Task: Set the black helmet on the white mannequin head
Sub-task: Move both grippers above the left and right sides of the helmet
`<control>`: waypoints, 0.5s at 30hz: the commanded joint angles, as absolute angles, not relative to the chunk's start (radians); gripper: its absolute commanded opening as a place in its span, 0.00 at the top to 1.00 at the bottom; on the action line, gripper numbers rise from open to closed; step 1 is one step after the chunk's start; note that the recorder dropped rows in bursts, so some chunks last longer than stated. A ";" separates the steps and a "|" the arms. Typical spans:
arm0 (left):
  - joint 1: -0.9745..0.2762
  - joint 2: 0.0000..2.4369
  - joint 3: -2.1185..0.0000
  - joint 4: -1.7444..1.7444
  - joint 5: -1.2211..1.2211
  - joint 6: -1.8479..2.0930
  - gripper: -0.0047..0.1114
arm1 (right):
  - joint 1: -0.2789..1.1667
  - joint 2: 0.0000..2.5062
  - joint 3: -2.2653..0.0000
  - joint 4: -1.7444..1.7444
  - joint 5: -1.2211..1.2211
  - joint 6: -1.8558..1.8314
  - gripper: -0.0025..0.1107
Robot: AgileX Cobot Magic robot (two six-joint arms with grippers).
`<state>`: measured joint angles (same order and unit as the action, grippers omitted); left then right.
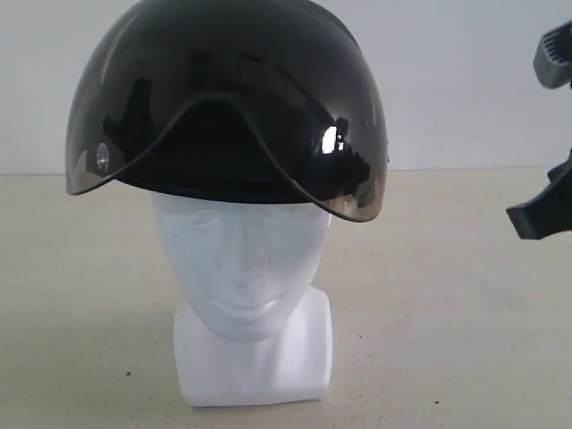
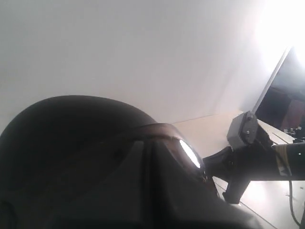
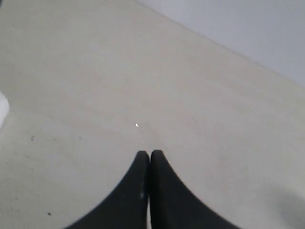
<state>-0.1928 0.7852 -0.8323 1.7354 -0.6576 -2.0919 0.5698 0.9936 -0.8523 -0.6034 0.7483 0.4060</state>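
At the right jaws: clenched, tip pressed against tip, nothing between; below and ahead of them only pale desk (image 3: pixel 95 71), speckled with a few dark flecks; off to one side of the tips a white sliver at the picture's edge, too little to name.

Of the left jaws: in sight as a dark blur, shut, tips together; close before that wrist's camera, the dark dome of the black helmet (image 2: pixel 71 143), with a bright glint on its rim; beyond the dome, the right arm (image 2: pixel 248 157), apart from it.

Well apart from the right jaws, toward the left arm's side: black helmet (image 1: pixel 223 89) seated on the white mannequin head (image 1: pixel 241 259), covering crown down to brow; smoky visor (image 1: pixel 107 116) curving across the front, its rim dipping lower on the side nearer the right jaws; face bare beneath; blocky base (image 1: pixel 255 366) standing on the desk; behind all, a plain pale wall (image 1: pixel 465 80).
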 commanded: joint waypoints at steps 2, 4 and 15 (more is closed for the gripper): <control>-0.195 0.800 -0.838 1.744 -0.668 -2.101 0.92 | 0.567 0.968 -0.850 -0.547 0.643 0.430 0.98; -0.195 0.800 -0.838 1.744 -0.668 -2.101 0.92 | 0.567 0.967 -0.850 -0.545 0.628 0.430 0.98; -0.195 0.800 -0.838 1.744 -0.668 -2.101 0.92 | 0.567 0.967 -0.850 -0.545 0.457 0.436 0.98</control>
